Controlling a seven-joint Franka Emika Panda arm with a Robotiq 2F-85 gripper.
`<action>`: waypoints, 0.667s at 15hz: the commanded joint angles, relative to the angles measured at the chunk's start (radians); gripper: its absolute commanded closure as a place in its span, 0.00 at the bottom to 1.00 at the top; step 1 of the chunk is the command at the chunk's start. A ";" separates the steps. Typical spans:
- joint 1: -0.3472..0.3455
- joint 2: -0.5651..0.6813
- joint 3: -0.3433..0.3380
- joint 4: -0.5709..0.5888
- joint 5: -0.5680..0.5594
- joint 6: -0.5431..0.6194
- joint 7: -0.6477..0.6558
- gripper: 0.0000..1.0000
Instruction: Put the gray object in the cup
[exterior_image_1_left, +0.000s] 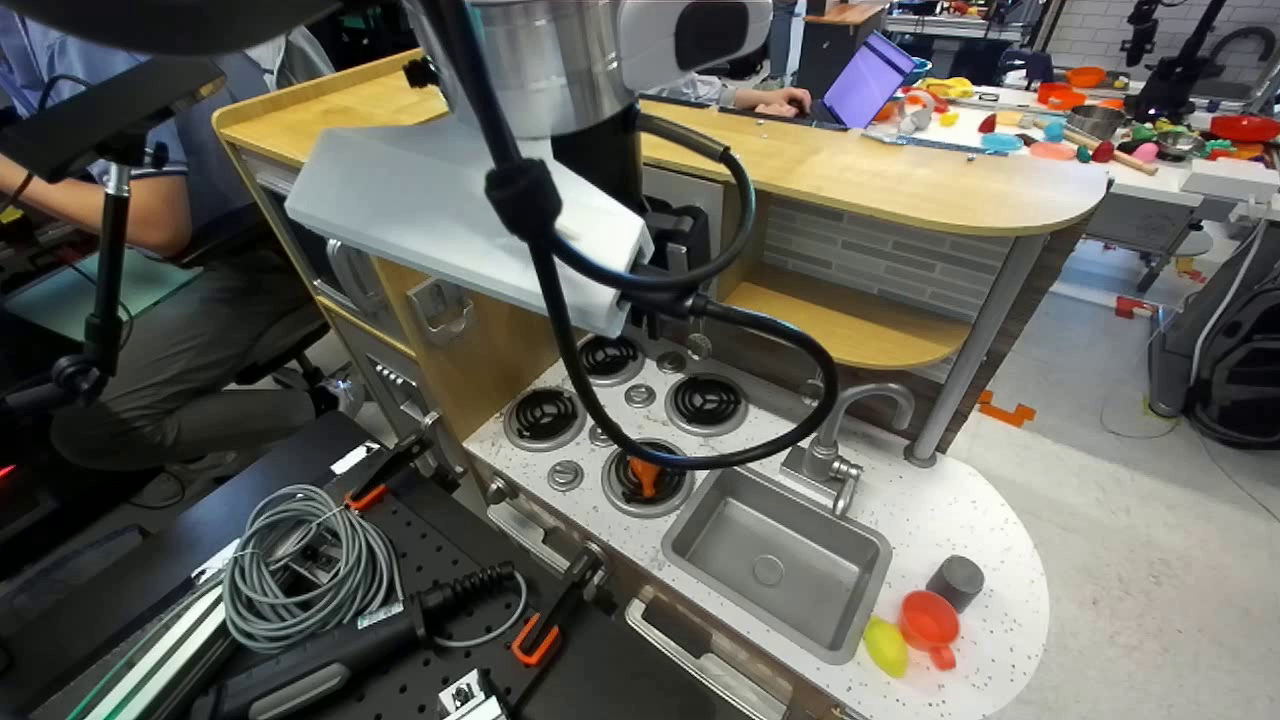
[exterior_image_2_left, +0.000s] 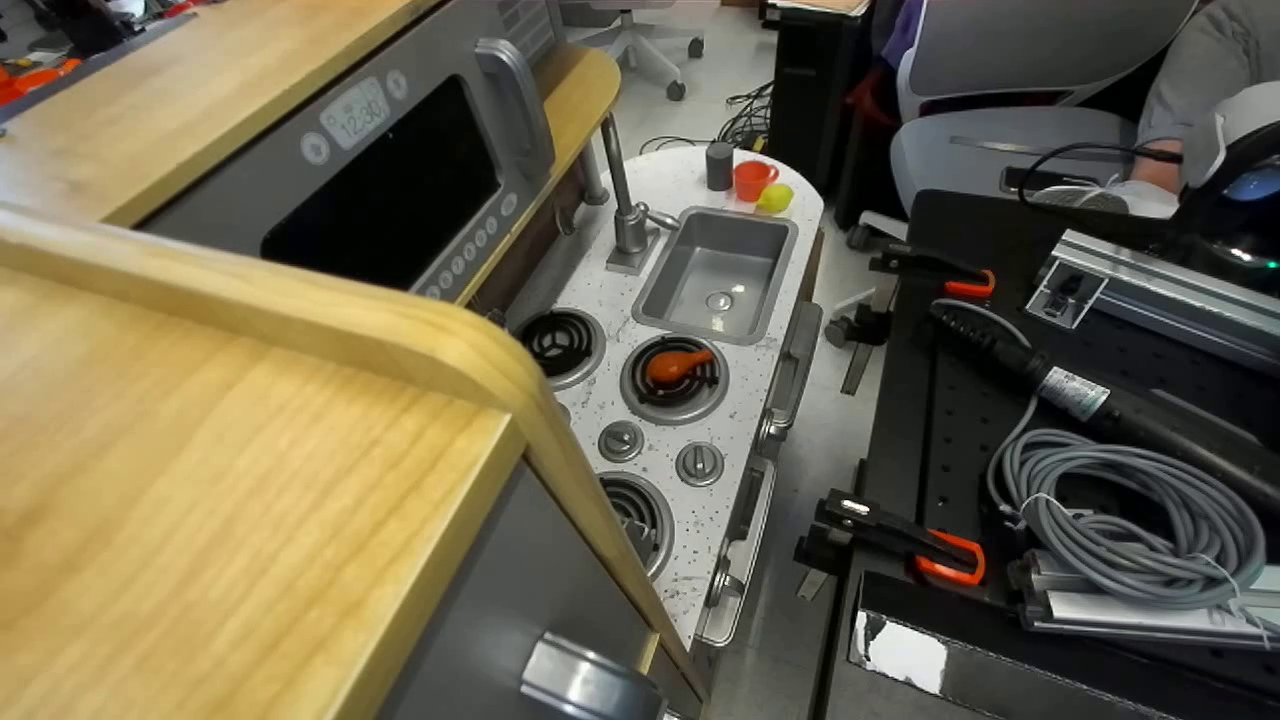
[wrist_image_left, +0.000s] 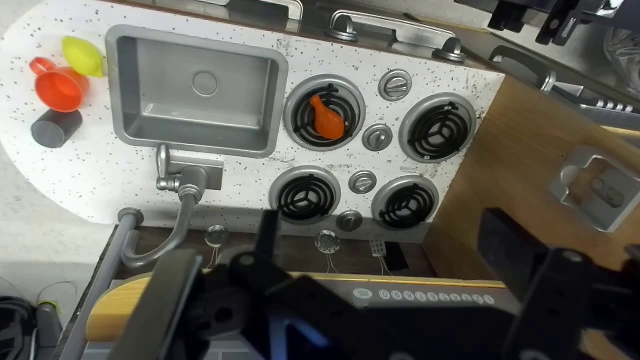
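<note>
The gray object is a small dark gray cylinder (exterior_image_1_left: 955, 583) standing on the white counter beyond the sink. It also shows in an exterior view (exterior_image_2_left: 719, 166) and in the wrist view (wrist_image_left: 56, 128). The red cup (exterior_image_1_left: 929, 622) with a handle stands right beside it, its opening upward; it also shows in an exterior view (exterior_image_2_left: 754, 181) and in the wrist view (wrist_image_left: 61, 89). My gripper (wrist_image_left: 382, 227) is open and empty, high above the stove side of the counter, well away from both. Its fingers are mostly hidden behind a white plate and cables in an exterior view.
A yellow-green lemon-like piece (wrist_image_left: 83, 56) sits beside the cup. The gray sink (wrist_image_left: 282, 100) and faucet (wrist_image_left: 186, 200) lie between the stove and the cup. An orange piece (wrist_image_left: 328, 120) lies on a burner. A wooden upper shelf (exterior_image_1_left: 900, 180) stands behind the counter.
</note>
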 joint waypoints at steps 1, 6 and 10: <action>-0.027 0.006 0.028 -0.001 0.009 0.026 -0.039 0.00; -0.012 0.173 -0.055 0.068 0.073 0.100 -0.224 0.00; -0.034 0.353 -0.073 0.150 0.189 0.158 -0.375 0.00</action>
